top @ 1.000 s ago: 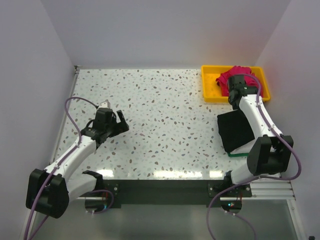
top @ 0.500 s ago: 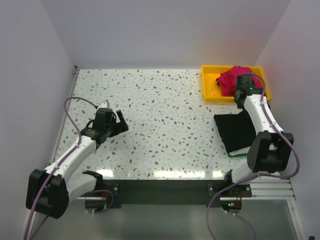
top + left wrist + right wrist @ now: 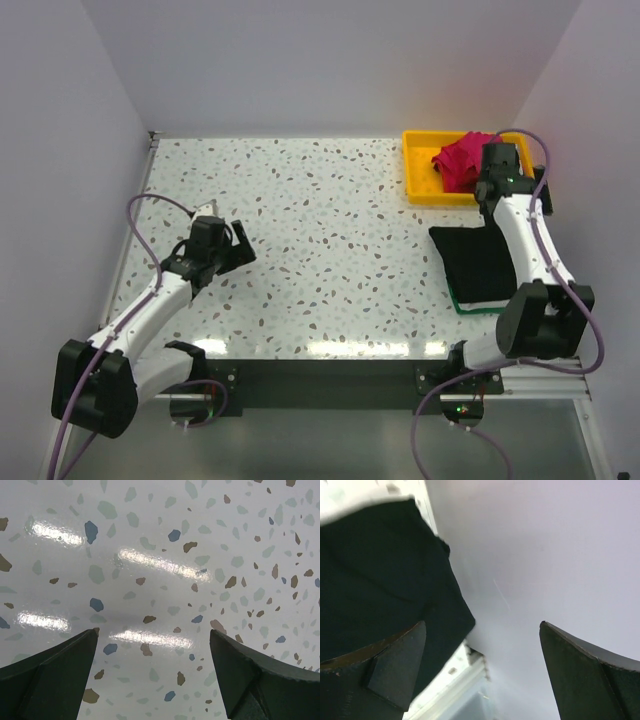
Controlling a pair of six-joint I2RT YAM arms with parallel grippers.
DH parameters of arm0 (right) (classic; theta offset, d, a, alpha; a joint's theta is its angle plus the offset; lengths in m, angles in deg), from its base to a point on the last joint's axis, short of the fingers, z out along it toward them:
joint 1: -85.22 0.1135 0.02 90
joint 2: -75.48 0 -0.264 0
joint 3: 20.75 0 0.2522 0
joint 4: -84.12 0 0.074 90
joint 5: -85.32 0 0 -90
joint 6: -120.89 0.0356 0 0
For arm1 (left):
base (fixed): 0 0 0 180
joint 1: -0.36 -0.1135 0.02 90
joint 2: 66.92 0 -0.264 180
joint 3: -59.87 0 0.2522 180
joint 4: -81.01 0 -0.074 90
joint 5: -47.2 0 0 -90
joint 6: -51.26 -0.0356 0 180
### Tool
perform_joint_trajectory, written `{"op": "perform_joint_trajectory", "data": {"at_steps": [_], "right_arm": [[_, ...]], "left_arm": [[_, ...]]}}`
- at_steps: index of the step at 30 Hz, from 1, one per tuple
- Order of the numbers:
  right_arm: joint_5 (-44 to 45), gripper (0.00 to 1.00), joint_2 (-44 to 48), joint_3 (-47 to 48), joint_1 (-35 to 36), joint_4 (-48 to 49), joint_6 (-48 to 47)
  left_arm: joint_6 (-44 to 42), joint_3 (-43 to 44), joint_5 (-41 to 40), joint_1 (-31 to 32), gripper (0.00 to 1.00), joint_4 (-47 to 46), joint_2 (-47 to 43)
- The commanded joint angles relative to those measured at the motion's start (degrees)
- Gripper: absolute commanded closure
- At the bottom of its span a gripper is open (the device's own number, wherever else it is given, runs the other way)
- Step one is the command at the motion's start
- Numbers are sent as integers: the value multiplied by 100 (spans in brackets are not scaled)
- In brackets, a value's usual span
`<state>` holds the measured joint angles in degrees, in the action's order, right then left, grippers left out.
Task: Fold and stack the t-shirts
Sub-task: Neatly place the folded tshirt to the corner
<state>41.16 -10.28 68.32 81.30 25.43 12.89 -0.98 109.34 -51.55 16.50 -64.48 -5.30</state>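
Note:
A folded black t-shirt (image 3: 478, 264) lies flat at the right of the table, on a green t-shirt whose edge (image 3: 478, 309) shows along its near side. A magenta t-shirt (image 3: 461, 157) sits bunched in the yellow tray (image 3: 420, 170) at the back right. My right gripper (image 3: 497, 172) hangs open over the tray's near right corner, past the black shirt's far edge, holding nothing. The right wrist view shows the black t-shirt (image 3: 375, 575) at left, apart from the open gripper (image 3: 482, 635). My left gripper (image 3: 232, 246) is open over bare table (image 3: 160, 570), its fingers (image 3: 55, 675) empty.
The right wall (image 3: 545, 555) stands close beside the black shirt and my right gripper. The table's raised rim (image 3: 300, 138) runs along the back, and a metal rail (image 3: 540, 375) along the near right edge.
My right gripper opened, let go of the black t-shirt and moved right and back toward the tray. The black shirt settled flat on the green one. The left arm stayed still.

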Motion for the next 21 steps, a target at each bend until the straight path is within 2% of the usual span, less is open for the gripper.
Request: {"op": "perform_joint_trajectory", "data": {"at_steps": [1,5,8,9,10,11,14,20,21], "right_arm": [[-495,1,822,292,-21,642,1216],[-1839,1,1666,-59,-29,1169,2106],[-2763,1,2509,-656,-30,1828,3238],[-2913,1,2694,-997,-30,2073,3937],[-3123,1,3052,-1175,-30,2250,4118],[-3830,1,3204,-1333,-30,2434,4164],[-4975,2,3539,-1764,-21,2849,4155],[-6340,1,3215,-1967,-29,2427,4595],[-6856,1,3206,-2202,-30,2514,4604]], "left_arm": [[-84,33,-171,-32,0,-27,-194],[-76,103,-153,-32,0,-54,-195],[-58,244,-223,-32,0,34,-186],[-6,305,-232,-32,0,78,-203],[21,340,-206,-32,0,95,-230],[30,384,-171,-32,0,104,-239],[83,534,-109,-32,0,148,-326],[162,929,-302,-32,0,508,-502],[188,973,-355,-32,0,587,-546]]}}
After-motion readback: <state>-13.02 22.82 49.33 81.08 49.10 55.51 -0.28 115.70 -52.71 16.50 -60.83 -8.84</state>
